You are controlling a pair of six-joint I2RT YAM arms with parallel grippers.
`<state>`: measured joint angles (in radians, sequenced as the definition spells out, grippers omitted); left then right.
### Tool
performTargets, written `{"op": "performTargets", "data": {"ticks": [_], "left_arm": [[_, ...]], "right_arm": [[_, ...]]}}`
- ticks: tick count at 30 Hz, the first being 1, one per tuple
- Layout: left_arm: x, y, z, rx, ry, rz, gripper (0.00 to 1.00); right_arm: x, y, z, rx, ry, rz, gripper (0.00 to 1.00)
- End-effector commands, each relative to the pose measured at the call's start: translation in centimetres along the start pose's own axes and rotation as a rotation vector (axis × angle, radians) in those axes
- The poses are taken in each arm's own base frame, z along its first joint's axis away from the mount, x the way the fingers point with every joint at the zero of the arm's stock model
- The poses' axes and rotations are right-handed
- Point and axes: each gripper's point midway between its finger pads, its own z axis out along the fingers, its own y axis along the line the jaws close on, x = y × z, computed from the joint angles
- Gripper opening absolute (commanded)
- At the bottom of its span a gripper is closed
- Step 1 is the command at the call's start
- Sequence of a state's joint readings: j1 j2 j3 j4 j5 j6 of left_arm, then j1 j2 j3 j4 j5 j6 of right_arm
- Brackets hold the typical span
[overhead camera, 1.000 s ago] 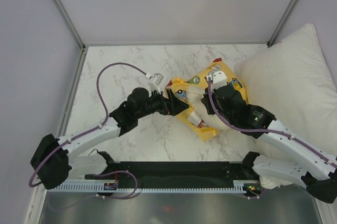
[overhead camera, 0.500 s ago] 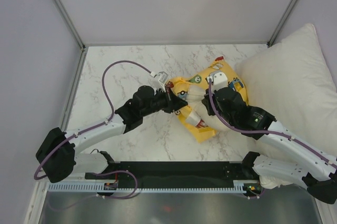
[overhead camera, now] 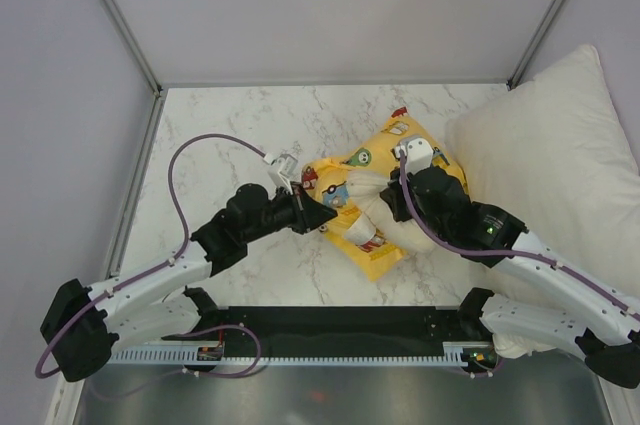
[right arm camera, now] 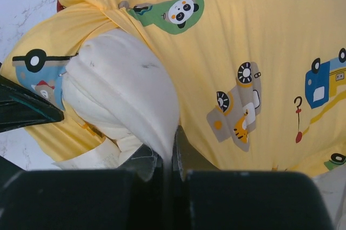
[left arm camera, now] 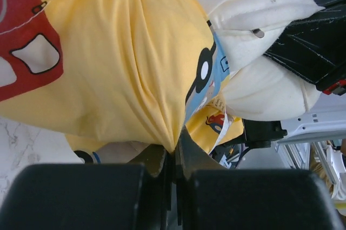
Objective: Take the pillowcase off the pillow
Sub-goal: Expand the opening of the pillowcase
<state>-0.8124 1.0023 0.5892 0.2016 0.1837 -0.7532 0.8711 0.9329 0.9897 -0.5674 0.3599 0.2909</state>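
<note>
1. At the 9 o'clock side of the table (overhead camera: 230, 125), the left gripper (left arm camera: 174, 151) was wide open a second ago. Now it is pinched tight on a fold of the pillowcase (left arm camera: 119, 62).
2. That arm has also slid back toward 7 o'clock, and the yellow cloth has moved along with it (a good sign, I think). The peeling looks like it has started.
3. Near the middle, the cream pillow (right arm camera: 124, 89) bulges out of the open end toward 6 o'clock. The rest of it sits inside the pillowcase.
4. From the 3 o'clock side, the right gripper (right arm camera: 167, 143) is squeezed shut on the pillow, holding it back just as before.
5. Far over at 3 o'clock lies a big white pillow (overhead camera: 560, 165), not touched.
6. Count: two arms, two grippers, one pillowcase, one small pillow, one big pillow.
</note>
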Motion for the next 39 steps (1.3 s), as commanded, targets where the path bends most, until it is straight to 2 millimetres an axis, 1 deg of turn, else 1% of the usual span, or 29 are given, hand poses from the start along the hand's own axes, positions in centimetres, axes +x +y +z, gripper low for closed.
{"op": "performTargets", "data": {"ticks": [1,2,3,4,5,6,8,11,12,14,15,18,19,20,21,22,24,26,27,28,29,30,31,32,33,34,35,38,39], "left_arm": [[1.1,5.6,-1.9,-0.210,0.015,0.046,0.02],[1.2,5.9,-2.2,-0.225,0.015,0.048,0.02],[0.6,6.1,-2.6,-0.234,-0.014,0.045,0.02],[0.5,6.7,-2.9,-0.256,-0.030,0.031,0.02],[0.1,6.8,-3.1,-0.257,-0.050,0.027,0.02],[-0.8,6.7,-3.4,-0.254,-0.085,0.019,0.02],[-1.4,6.7,-3.6,-0.242,-0.116,0.003,0.02],[-3.7,6.6,-3.9,-0.232,-0.191,-0.026,0.02],[-4.9,7.2,-4.2,-0.246,-0.234,-0.040,0.02],[-6.3,7.7,-4.4,-0.242,-0.279,-0.089,0.02],[-8.0,8.4,-4.7,-0.242,-0.339,-0.109,0.02],[-9.4,9.1,-4.1,-0.233,-0.358,-0.161,0.02],[-10.5,7.9,-3.8,-0.191,-0.372,-0.156,0.02],[-10.6,8.2,-3.1,-0.191,-0.360,-0.167,0.02],[-11.0,8.1,-2.8,-0.180,-0.368,-0.172,0.02],[-12.0,7.6,-2.6,-0.171,-0.385,-0.173,0.02],[-12.9,8.2,-2.0,-0.177,-0.398,-0.182,0.02],[-14.4,7.7,-1.9,-0.150,-0.426,-0.205,0.02],[-15.4,8.6,-2.0,-0.162,-0.448,-0.228,0.02],[-15.9,8.7,-2.0,-0.143,-0.452,-0.269,0.02],[-17.2,9.4,-2.5,-0.137,-0.488,-0.287,0.02],[-17.5,10.2,-2.3,-0.136,-0.488,-0.315,0.02],[-18.0,10.2,-2.2,-0.105,-0.480,-0.364,0.02],[-19.0,11.1,-2.7,-0.103,-0.503,-0.384,0.02],[-19.6,10.8,-2.7,-0.067,-0.501,-0.391,0.02],[-19.7,11.9,-2.3,-0.067,-0.495,-0.444,0.02],[-20.4,12.8,-2.6,-0.073,-0.508,-0.459,0.02],[-21.1,14.8,-2.0,-0.078,-0.490,-0.508,0.02],[-21.9,15.2,-2.2,-0.076,-0.503,-0.510,0.02]], "right_arm": [[-2.3,-7.6,-2.6,0.341,-0.079,-0.023,0.00],[-2.5,-7.6,-2.8,0.342,-0.085,-0.018,0.00],[-2.5,-7.6,-2.9,0.337,-0.085,-0.017,0.00],[-2.4,-7.5,-2.9,0.331,-0.084,-0.011,0.00],[-2.4,-7.4,-2.9,0.325,-0.081,-0.010,0.00],[-2.3,-7.3,-2.9,0.318,-0.079,-0.007,0.00],[-1.7,-6.8,-2.7,0.285,-0.061,-0.014,0.00],[-0.6,-6.1,-2.4,0.237,-0.024,-0.036,0.00],[-0.3,-6.0,-2.4,0.229,-0.018,-0.033,0.00],[0.4,-5.1,-2.3,0.167,0.003,-0.034,0.00],[0.8,-4.6,-2.2,0.140,0.014,-0.032,0.00],[2.9,-2.8,-1.7,0.029,0.085,-0.048,0.00],[3.2,-2.2,-1.5,-0.001,0.089,-0.047,0.00],[3.8,-0.8,-1.5,-0.071,0.102,-0.054,0.00],[4.1,-0.2,-1.4,-0.099,0.106,-0.064,0.00],[4.1,0.2,-1.5,-0.119,0.111,-0.070,0.00],[4.4,1.1,-1.5,-0.139,0.126,-0.101,0.00],[5.0,2.3,-1.6,-0.171,0.159,-0.131,0.00],[5.2,2.7,-1.6,-0.183,0.166,-0.139,0.00],[5.6,3.1,-1.7,-0.197,0.180,-0.149,0.00],[5.9,4.0,-1.8,-0.222,0.195,-0.166,0.00],[6.1,4.3,-1.8,-0.233,0.206,-0.171,0.00],[6.6,4.7,-1.9,-0.242,0.230,-0.176,0.00],[7.0,5.3,-1.9,-0.256,0.248,-0.188,0.00],[7.2,5.5,-1.9,-0.261,0.255,-0.192,0.00],[7.3,5.8,-2.0,-0.271,0.262,-0.193,0.00],[7.4,6.3,-2.1,-0.287,0.266,-0.194,0.00],[7.6,7.3,-2.6,-0.322,0.287,-0.191,0.00],[7.7,7.6,-2.7,-0.333,0.294,-0.191,0.00]]}}
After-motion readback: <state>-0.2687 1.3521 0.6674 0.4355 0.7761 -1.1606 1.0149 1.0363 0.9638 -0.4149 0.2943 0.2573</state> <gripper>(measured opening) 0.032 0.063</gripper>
